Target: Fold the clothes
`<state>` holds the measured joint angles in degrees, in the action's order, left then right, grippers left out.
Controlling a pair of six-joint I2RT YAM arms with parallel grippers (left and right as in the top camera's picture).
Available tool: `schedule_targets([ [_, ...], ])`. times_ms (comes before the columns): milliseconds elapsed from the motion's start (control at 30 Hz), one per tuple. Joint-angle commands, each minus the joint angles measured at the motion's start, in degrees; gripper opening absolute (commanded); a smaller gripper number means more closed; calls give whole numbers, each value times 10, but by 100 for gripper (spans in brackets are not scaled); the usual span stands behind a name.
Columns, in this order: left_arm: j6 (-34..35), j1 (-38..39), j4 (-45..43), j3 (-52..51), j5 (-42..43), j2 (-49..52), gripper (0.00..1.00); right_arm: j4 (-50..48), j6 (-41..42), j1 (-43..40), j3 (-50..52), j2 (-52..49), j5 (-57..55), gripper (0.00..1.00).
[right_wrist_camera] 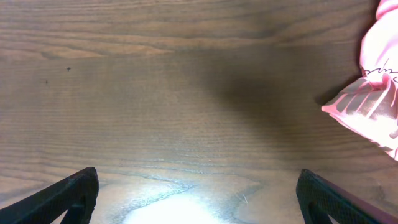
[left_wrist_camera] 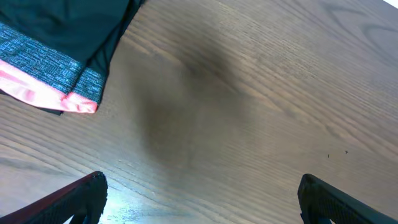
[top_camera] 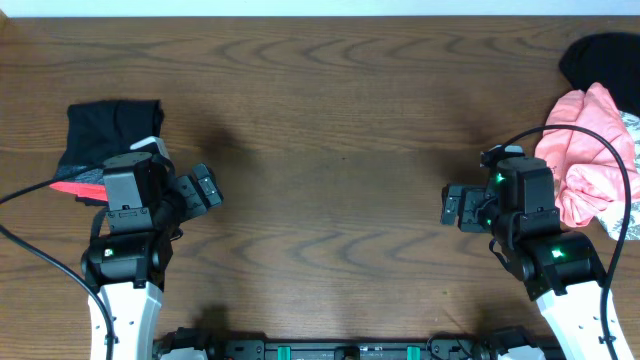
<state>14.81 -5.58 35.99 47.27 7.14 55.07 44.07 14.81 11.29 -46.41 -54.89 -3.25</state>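
Note:
A folded black garment (top_camera: 108, 135) with a grey and pink waistband lies at the table's left; its band edge shows in the left wrist view (left_wrist_camera: 46, 78). A crumpled pink garment (top_camera: 590, 150) lies at the right edge, and its corner shows in the right wrist view (right_wrist_camera: 373, 102). A black garment (top_camera: 605, 58) lies at the far right corner. My left gripper (top_camera: 205, 187) is open and empty over bare wood, right of the folded garment. My right gripper (top_camera: 452, 205) is open and empty over bare wood, left of the pink garment.
The wooden table (top_camera: 330, 150) fills the view. A grey patterned cloth (top_camera: 632, 125) peeks out beside the pink garment at the right edge. Black cables run from both arms.

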Motion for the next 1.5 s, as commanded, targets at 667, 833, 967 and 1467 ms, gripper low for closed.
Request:
schedule_targets([
  [667, 1, -2, 0, -3, 1, 4, 98, -393, -173, -75, 321, 330, 44, 99],
  [833, 1, -2, -1, -3, 1, 4, 98, -451, -186, -89, 406, 424, 54, 99],
  [967, 1, -2, -1, -3, 1, 4, 98, -482, -221, -91, 442, 462, 57, 99],
  [1467, 1, -2, -1, -3, 1, 4, 98, -401, -264, -95, 461, 547, 4, 99],
])
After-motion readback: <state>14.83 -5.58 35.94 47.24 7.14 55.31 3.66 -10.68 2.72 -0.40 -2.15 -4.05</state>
